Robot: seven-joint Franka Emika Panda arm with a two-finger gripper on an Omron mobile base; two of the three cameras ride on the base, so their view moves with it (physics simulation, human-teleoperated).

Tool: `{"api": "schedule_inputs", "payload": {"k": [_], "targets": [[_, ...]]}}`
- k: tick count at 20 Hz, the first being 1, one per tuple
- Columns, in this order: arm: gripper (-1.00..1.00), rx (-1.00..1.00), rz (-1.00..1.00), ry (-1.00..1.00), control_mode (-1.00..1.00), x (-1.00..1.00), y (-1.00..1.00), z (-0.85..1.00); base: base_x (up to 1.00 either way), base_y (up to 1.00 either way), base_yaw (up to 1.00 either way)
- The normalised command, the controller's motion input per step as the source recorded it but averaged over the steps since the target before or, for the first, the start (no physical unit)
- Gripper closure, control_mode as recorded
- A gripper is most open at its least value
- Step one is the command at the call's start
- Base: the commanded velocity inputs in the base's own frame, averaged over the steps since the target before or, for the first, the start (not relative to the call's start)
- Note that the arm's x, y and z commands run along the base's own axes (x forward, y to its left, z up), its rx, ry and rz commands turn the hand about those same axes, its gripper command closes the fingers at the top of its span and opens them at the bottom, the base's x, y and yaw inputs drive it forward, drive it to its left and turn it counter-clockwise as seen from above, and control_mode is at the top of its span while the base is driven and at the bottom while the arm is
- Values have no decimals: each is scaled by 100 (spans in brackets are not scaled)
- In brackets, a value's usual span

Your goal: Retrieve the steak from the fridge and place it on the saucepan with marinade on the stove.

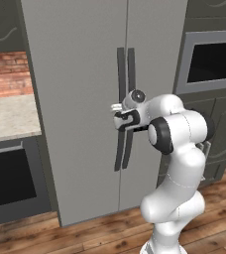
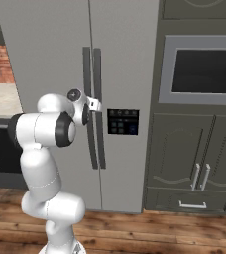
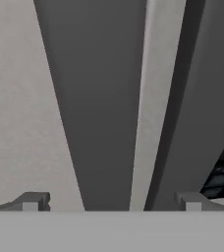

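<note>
The hand (image 3: 112,202) is spread wide around both long dark curved handles (image 3: 99,98) of the tall light-grey fridge (image 1: 75,99); both may be clamped, jamming the doors.

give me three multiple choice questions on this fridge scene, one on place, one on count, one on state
1. Where is the gripper?
A. at the fridge handles
B. at the wall oven
C. near the floor

2. How many long dark handles on the fridge?
A. one
B. two
C. four

3. The fridge doors are:
A. both shut
B. left open
C. right open

Key: 1 A, the hand sits against the handles; 2 B, a pair flanks the centre seam; 3 A, both doors lie flush.
</note>
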Motion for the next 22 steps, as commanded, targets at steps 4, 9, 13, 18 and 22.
{"api": "schedule_inputs", "payload": {"k": [4,9,13,18,22], "targets": [[-100,0,4,-16,-100,0,0,-3,0,0,0],[-100,0,0,-8,-100,6,0,-2,0,0,0],[-100,0,0,-9,-100,39,0,-19,0,0,0],[-100,0,0,-9,-100,45,0,-24,0,0,0],[-100,0,0,-8,-100,56,1,-28,0,0,0]]}}
